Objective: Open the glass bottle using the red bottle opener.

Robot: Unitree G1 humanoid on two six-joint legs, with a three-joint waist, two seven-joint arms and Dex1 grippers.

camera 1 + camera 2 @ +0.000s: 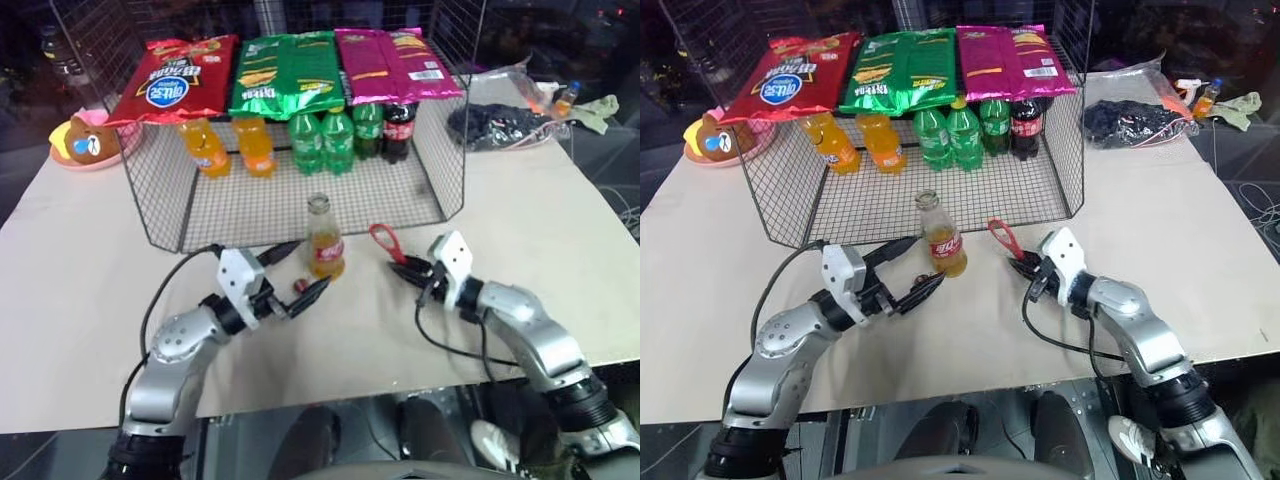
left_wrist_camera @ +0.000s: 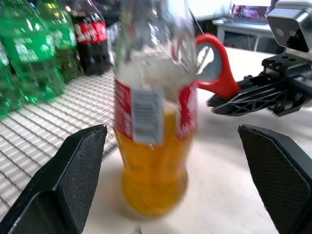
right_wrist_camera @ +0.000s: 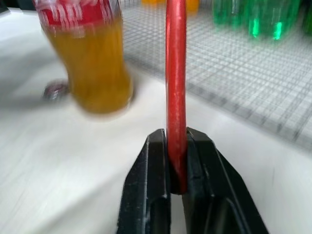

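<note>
On table [image 1: 560, 250]: glass bottle [image 1: 324, 240] upright, uncapped; L gripper [image 1: 300, 272] fingers apart beside it; R gripper [image 1: 403, 266] clamped on red bottle opener [image 1: 383, 239].

You have a clear, glossy glass bottle [image 1: 324, 240] with a shiny paper-like red label, standing on a matt, pale counter [image 1: 90, 300]. Just beside it, the opener [image 1: 383, 240] looks like smooth red plastic. Behind the bottle, the basket [image 1: 160, 215] is thin metal wire mesh, topped with glossy foil bags [image 1: 285, 70]. Your left fingers [image 2: 73, 180] are matt black with finely textured pads.
</note>
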